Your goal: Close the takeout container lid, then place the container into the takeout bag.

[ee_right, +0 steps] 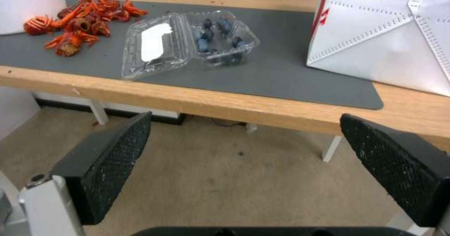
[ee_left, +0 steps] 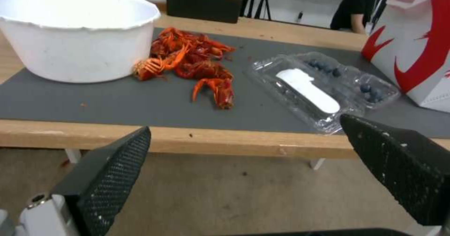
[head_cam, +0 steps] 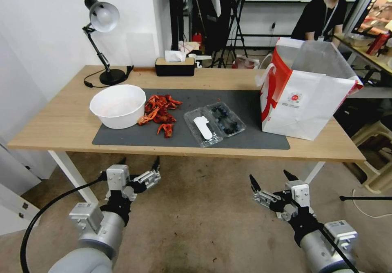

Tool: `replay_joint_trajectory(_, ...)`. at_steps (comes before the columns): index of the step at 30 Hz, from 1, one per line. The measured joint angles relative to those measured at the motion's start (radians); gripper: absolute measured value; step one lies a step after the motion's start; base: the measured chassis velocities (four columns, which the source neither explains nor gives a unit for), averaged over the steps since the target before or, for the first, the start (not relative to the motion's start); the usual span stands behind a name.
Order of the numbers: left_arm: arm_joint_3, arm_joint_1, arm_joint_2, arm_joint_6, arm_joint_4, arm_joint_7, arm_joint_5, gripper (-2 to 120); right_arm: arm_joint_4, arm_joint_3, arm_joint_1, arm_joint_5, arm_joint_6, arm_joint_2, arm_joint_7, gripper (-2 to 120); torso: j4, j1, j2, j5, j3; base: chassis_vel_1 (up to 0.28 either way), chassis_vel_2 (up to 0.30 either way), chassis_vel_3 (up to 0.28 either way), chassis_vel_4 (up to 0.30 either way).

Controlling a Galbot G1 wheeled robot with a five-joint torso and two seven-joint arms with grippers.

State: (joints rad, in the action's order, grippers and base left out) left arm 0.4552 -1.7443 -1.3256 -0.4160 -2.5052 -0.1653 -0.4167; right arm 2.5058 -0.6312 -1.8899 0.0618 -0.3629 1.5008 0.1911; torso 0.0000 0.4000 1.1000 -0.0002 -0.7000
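Takeout container (head_cam: 214, 124) lies open on the counter (head_cam: 61, 122), lid (head_cam: 202, 129) flat at its 8 o'clock, takeout bag (head_cam: 304, 95) at 3 o'clock; left hand (head_cam: 138, 166) and right hand (head_cam: 272, 178) hang spread below, nothing done.

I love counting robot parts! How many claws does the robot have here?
2. The left claw hangs open below the table's front edge, near the white bowl. The right claw hangs open below the edge too, nearer the takeout bag.
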Motion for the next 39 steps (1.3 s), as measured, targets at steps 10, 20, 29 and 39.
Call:
replay_joint_trajectory(10, 0.003, -0.002, -0.003, 0.012, 0.000, 0.007, 0.003, 100, -0.002, -0.019, 0.009, 0.016, 0.014, -0.009, 0.004, 100, 0.0000, 0.000, 0.000, 0.0002, 0.000, 0.000, 0.000, 0.000, 0.000)
replay_joint_trajectory(20, -0.001, -0.006, -0.010, 0.034, 0.007, 0.019, 0.012, 100, -0.020, -0.095, 0.054, 0.091, 0.027, -0.133, 0.022, 100, 0.0000, 0.000, 0.000, 0.0003, 0.000, 0.000, 0.000, 0.000, 0.000)
replay_joint_trajectory(29, -0.023, 0.032, 0.014, 0.033, 0.058, 0.030, -0.005, 100, -0.084, -0.117, 0.123, 0.203, 0.051, -0.231, 0.038, 100, -0.0002, 0.000, 0.000, 0.0003, 0.000, 0.000, 0.000, 0.000, 0.000)
replay_joint_trajectory(39, -0.011, 0.026, -0.002, 0.038, 0.064, 0.031, 0.000, 100, -0.203, -0.073, 0.309, 0.339, 0.043, -0.344, 0.034, 100, 0.0001, 0.000, 0.000, 0.0002, 0.000, 0.000, 0.000, 0.000, 0.000)
